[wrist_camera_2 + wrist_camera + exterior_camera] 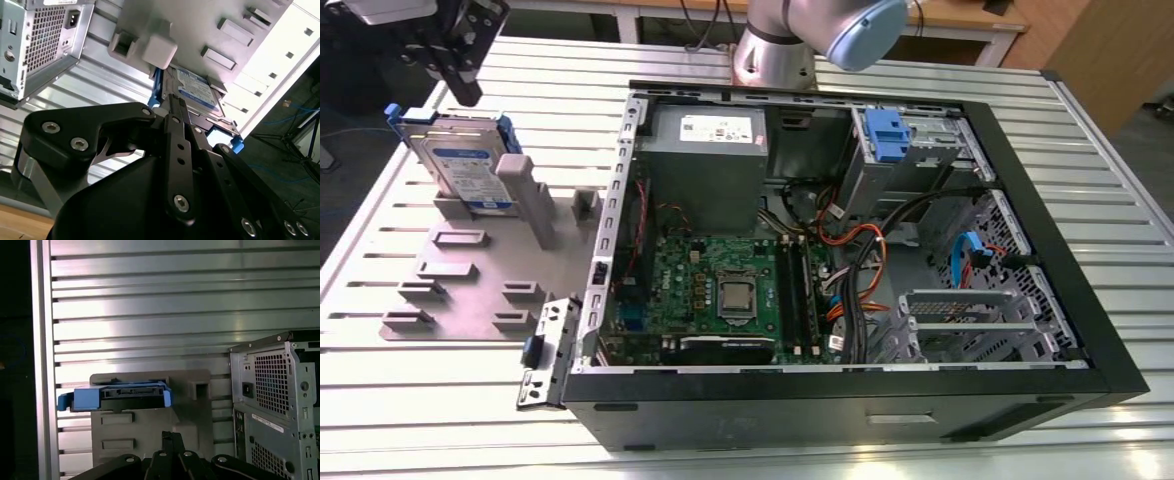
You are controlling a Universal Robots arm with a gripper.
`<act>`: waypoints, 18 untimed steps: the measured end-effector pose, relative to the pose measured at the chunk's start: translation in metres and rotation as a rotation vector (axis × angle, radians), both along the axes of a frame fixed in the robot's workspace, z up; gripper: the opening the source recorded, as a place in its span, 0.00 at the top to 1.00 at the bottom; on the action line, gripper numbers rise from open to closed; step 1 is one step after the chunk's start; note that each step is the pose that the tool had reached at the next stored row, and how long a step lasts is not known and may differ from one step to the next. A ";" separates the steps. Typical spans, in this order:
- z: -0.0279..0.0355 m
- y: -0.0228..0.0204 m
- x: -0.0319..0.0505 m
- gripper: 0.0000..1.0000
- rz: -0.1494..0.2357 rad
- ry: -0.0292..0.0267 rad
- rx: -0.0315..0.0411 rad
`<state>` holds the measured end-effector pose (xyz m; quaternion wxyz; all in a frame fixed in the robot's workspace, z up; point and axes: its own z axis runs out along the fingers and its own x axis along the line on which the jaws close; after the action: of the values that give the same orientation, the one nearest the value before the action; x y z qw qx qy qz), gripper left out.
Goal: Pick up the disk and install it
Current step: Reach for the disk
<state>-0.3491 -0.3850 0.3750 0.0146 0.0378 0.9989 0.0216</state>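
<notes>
The slatted metal table (1107, 160) ran past the edges of the exterior view. On it lay the open computer case (854, 405), with cables masking part of its inside. At the exterior view's left, a grey holder plate (480, 275) carried the disk (464, 160). The disk stood on edge in a slot, silver with a blue frame, and the print on its white-and-blue label could not be made out. The gripper (460, 88) hung just above the disk, its upper part cut off by the frame. Its fingers were pressed together and empty.
</notes>
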 end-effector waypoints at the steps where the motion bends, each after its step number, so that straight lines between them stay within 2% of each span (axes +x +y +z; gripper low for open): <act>1: -0.0015 0.0011 -0.0024 0.89 0.000 -0.0001 0.0001; 9: -0.0146 0.0077 -0.0165 0.89 0.000 -0.0001 -0.0001; 18: -0.0257 0.0167 -0.0337 0.89 0.000 -0.0002 -0.0008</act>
<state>-0.3828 -0.3683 0.3493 0.0147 0.0378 0.9990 0.0212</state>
